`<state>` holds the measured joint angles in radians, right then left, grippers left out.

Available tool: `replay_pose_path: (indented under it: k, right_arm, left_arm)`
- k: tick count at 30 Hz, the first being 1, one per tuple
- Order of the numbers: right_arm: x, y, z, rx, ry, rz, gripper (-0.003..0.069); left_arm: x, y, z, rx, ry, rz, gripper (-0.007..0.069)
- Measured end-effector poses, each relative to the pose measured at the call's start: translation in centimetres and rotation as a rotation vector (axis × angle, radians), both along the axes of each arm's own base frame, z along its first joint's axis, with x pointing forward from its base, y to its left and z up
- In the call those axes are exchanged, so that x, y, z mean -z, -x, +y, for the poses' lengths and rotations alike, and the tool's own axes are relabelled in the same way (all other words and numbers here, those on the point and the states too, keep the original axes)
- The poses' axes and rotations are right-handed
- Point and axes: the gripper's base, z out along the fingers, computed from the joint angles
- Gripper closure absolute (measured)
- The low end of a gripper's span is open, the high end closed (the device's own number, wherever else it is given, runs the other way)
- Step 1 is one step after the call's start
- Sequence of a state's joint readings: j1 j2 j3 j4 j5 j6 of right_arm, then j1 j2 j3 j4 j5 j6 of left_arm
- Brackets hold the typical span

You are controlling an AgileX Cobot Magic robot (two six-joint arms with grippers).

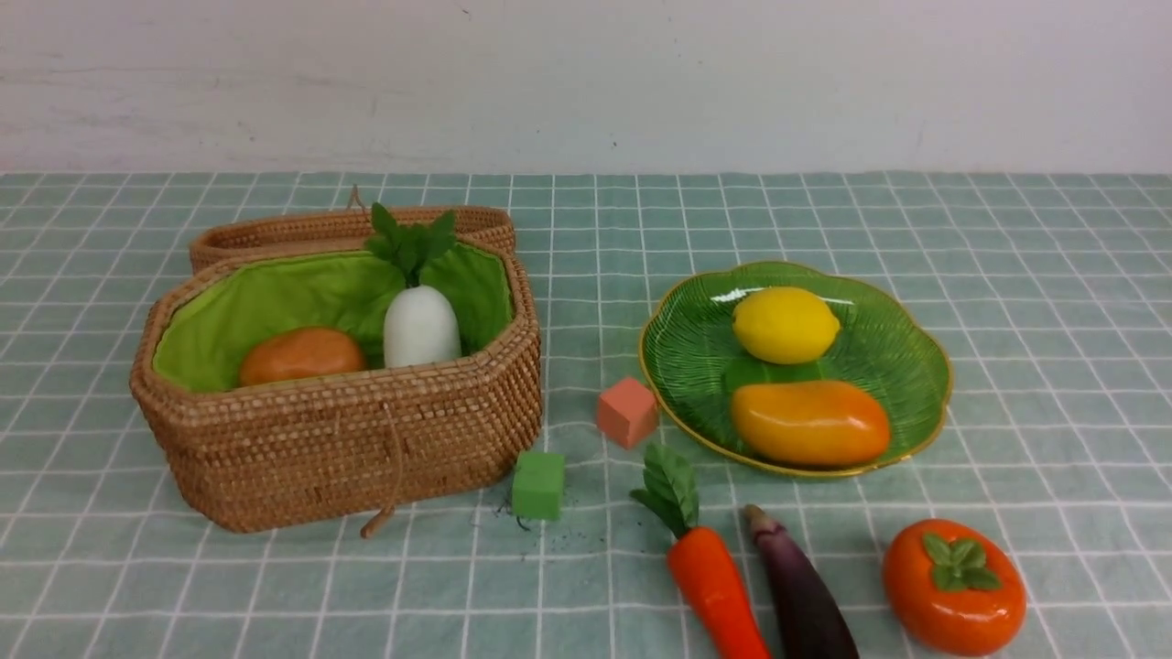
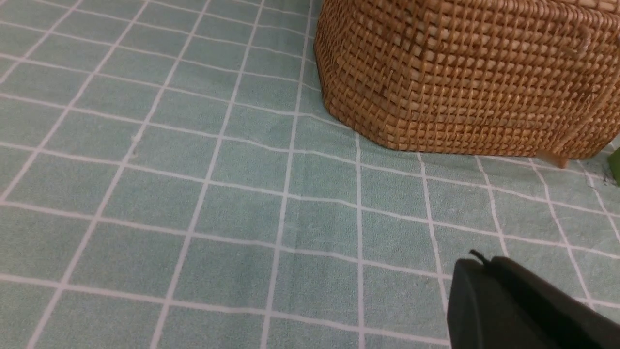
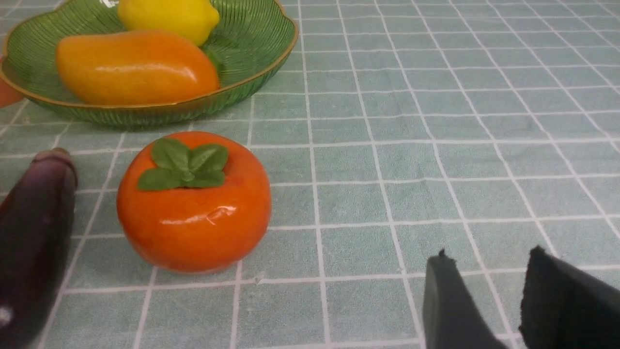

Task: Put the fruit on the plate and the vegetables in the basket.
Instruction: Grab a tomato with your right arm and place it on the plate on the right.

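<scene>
The wicker basket (image 1: 348,439) (image 2: 465,77) stands open at the left and holds the brown potato (image 1: 302,355) and the white radish (image 1: 419,325). The green plate (image 1: 682,361) (image 3: 242,89) carries the lemon (image 1: 785,324) (image 3: 169,17) and the mango (image 1: 809,423) (image 3: 135,67). The carrot (image 1: 714,577), the eggplant (image 1: 804,590) (image 3: 34,232) and the persimmon (image 1: 952,586) (image 3: 193,203) lie on the cloth near the front. My left gripper (image 2: 479,264) is shut and empty, low over the cloth in front of the basket. My right gripper (image 3: 489,259) is open and empty, beside the persimmon.
A salmon cube (image 1: 627,412) sits between basket and plate, and a green cube (image 1: 538,484) at the basket's front corner. The basket's lid (image 1: 275,233) leans behind it. A checked green cloth (image 1: 1007,275) covers the table up to a pale wall.
</scene>
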<state>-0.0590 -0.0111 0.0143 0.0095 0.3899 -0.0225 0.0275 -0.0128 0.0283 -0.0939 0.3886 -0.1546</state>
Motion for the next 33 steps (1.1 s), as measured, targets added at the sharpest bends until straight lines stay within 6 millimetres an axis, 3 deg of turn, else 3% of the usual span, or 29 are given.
replay_pose_path:
  k: [15,25,33]
  right_arm:
    - [0.0,0.0,-0.1,0.001,0.017,0.001,0.0417]
    - [0.0,0.1,-0.9,0.022,0.265,0.023,0.0417]
    - [-0.1,0.1,-1.1,0.025,0.308,0.027,0.0417]
  left_arm:
    - [0.0,0.0,0.0,0.000,0.001,0.001,0.0617]
    - [0.0,0.0,0.0,0.000,0.002,0.001,0.0610]
    - [0.0,0.0,0.0,0.000,0.002,0.001,0.0603]
